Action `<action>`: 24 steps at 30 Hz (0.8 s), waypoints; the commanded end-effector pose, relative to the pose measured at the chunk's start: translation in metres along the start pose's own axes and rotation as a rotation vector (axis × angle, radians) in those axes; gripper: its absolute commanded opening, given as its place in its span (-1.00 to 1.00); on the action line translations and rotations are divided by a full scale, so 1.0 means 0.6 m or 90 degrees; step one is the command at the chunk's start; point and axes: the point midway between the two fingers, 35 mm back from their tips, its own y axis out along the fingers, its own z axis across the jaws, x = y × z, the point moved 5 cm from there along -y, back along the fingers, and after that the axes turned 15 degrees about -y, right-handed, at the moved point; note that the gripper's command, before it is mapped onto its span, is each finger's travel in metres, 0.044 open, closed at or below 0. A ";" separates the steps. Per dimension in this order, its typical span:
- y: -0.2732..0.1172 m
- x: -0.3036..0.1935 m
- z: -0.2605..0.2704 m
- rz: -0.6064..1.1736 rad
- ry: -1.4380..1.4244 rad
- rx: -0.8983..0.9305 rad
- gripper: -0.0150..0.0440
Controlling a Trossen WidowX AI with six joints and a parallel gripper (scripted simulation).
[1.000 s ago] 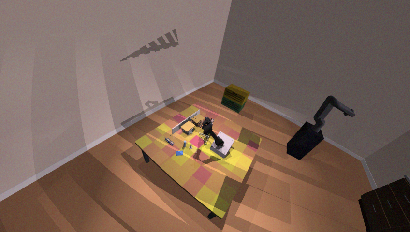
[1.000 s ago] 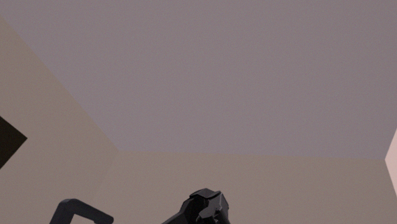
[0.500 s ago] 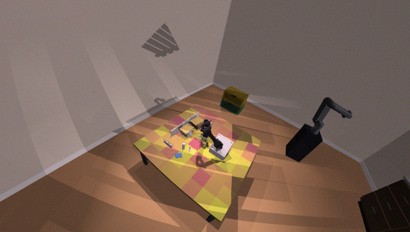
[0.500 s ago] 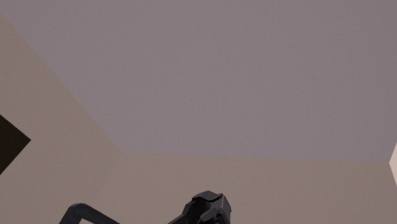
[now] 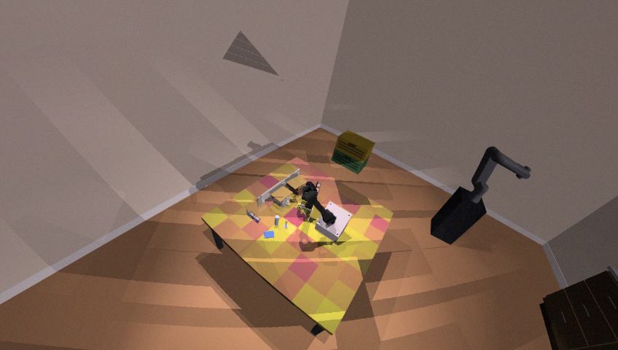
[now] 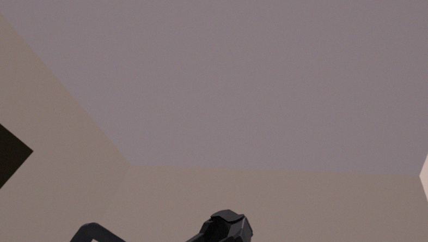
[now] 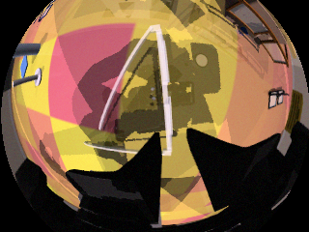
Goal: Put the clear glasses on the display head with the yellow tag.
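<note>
The clear glasses (image 7: 145, 97) lie on the checked table top, seen from above in the wrist view as thin pale lines with both temples spread. My gripper (image 7: 173, 134) hangs just over them, fingers part-way apart with a gap. The hinge end of one temple sits in that gap; I cannot see the fingers touching it. In the top view the gripper (image 5: 308, 192) is above the thin glasses frame (image 5: 305, 211). Two tan display heads (image 5: 283, 192) (image 5: 297, 182) stand just behind; the yellow tag is too small to make out.
A grey rail (image 5: 277, 187) stands behind the heads. A second small pair of glasses (image 7: 277, 97) lies to the right. A blue card (image 5: 268, 234), two small upright posts (image 5: 277, 220) and a dark blue item (image 5: 253, 216) sit to the left. The arm's base (image 5: 333, 220) is on the right.
</note>
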 end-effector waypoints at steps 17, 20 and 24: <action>0.055 -0.005 0.000 -0.001 0.008 0.008 -0.08; 0.063 -0.006 0.000 -0.001 0.008 0.009 -0.08; 0.067 -0.006 0.000 -0.002 0.008 0.009 -0.08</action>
